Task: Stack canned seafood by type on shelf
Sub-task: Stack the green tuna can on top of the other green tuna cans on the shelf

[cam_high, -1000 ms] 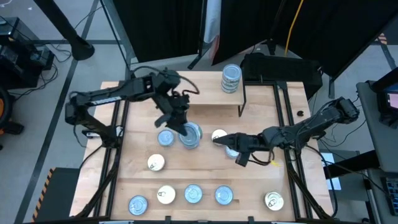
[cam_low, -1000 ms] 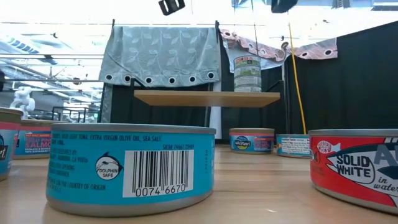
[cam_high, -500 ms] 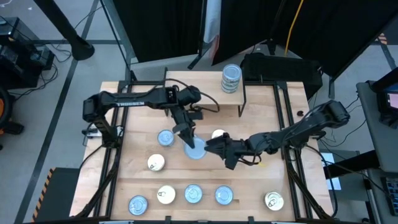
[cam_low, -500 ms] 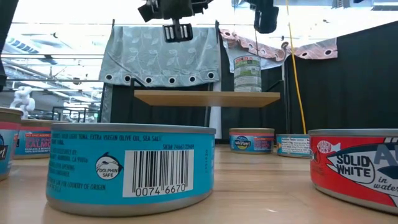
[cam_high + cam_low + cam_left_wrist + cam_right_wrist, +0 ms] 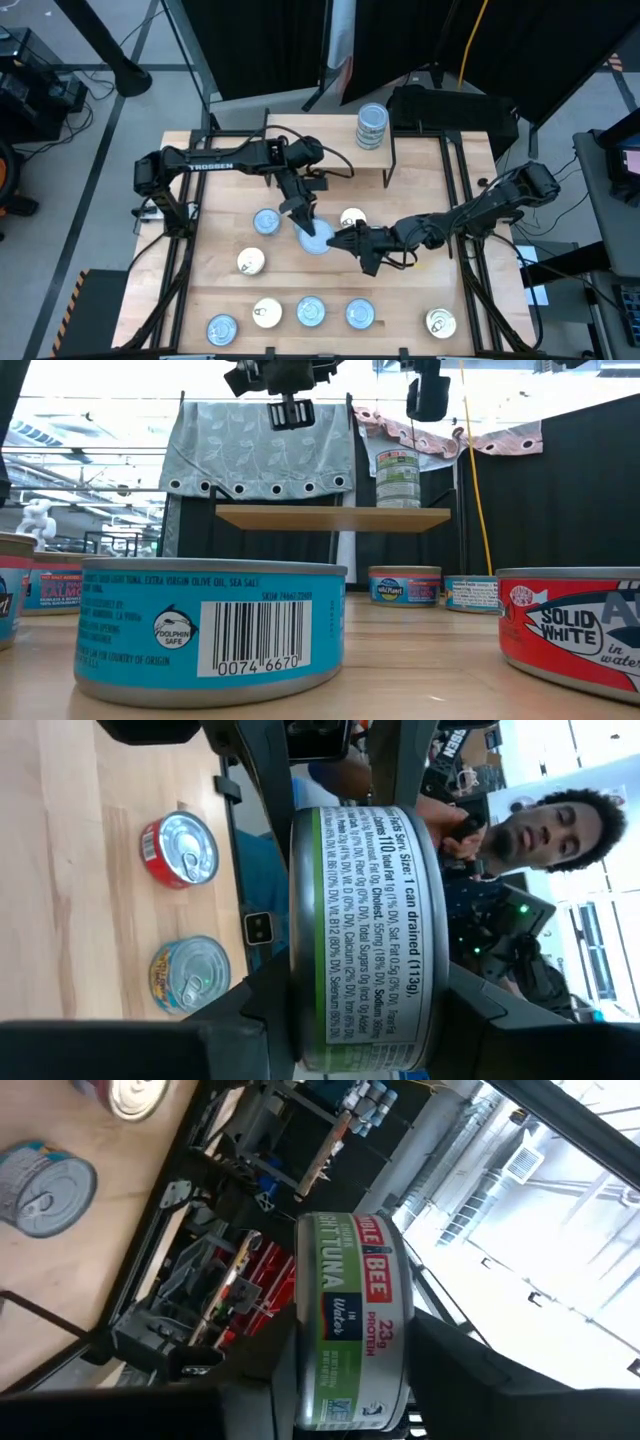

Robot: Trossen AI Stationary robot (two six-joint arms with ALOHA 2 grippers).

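A green-sided tin of canned seafood (image 5: pixel 316 240) hangs level above the middle of the table between both grippers. My left gripper (image 5: pixel 308 224) reaches it from the far left and is shut on it. My right gripper (image 5: pixel 340 240) reaches it from the right and is shut on the same tin (image 5: pixel 350 1330). The left wrist view shows the tin's small-print side (image 5: pixel 365 940). The shelf (image 5: pixel 335 150) stands at the table's far side and bears a stack of tins (image 5: pixel 372 127) at its right end. More tins lie flat on the table, among them a blue-lidded one (image 5: pixel 266 222) and a cream-lidded one (image 5: pixel 352 217). My left gripper pinches the tin across its height, one finger (image 5: pixel 262 1015) on each flat face, near the rim (image 5: pixel 303 1005) on the far-left side. The fingers come in nearly level, slanting slightly down. The tin is level, lid up, clear of the table. My right gripper pinches the same tin across its height, a finger (image 5: pixel 445 1370) on each flat face at the rim (image 5: pixel 305 1375) on the tin's right side. The fingers come in level from the table's right. The tin stays lifted clear.
A row of tins (image 5: pixel 311 312) lies along the near edge, with a cream one (image 5: pixel 440 322) at the near right and another (image 5: pixel 250 262) left of centre. In the low view, large tins (image 5: pixel 210 630) stand close in front. A person (image 5: pixel 540 830) is at the table's near side.
My left gripper has come down and toward the near edge with the tin, rolling it level. My right gripper has moved left toward the tin and lower, rolled, and shut on it.
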